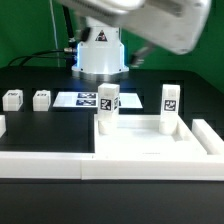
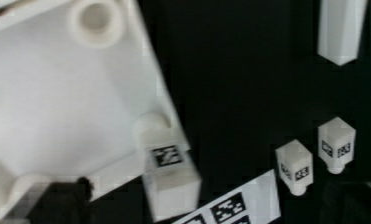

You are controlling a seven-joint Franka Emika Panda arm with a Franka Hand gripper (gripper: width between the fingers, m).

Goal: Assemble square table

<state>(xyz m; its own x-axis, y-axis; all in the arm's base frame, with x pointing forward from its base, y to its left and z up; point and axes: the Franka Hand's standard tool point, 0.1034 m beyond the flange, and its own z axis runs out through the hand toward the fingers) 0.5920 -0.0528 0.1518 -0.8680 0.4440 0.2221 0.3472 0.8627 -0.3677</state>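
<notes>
Claw [image 2: 54, 203]: only a dark part shows at the edge of the wrist view. It is fully spread and nothing is visible between the jaws, so I read it as empty. Its blurred fingers show below the arm [image 1: 160, 25] in the exterior view.

White square panel [image 1: 150, 140] lies on the black tabletop [image 1: 30, 125], tucked against the low wall strip [image 1: 60, 165]. Two legs stand upright at its far corners, one toward the exterior view's left [image 1: 108, 105] and one toward its right [image 1: 170, 105]. The wrist view shows a round corner socket [image 2: 97, 20] with nothing in it.

Two loose legs [image 1: 12, 98] [image 1: 41, 98] sit near each other, beside the marker board [image 1: 90, 100] on the exterior view's left and well apart from the panel.

Judged step: fetch a loose leg for the bare socket. About half the legs are done.

Notes for doing it well:
- Take the leg nearer the marker board first, which leaves the farther one undisturbed.
- Centre the claw over the leg before descending, and square the jaws to its flat sides.
- Grip high, leaving the lower end free to enter the socket.
- Keep the carry path clear of the standing legs.
- Hold the leg plumb over the socket. Tilt risks jamming or shifting the panel.
</notes>
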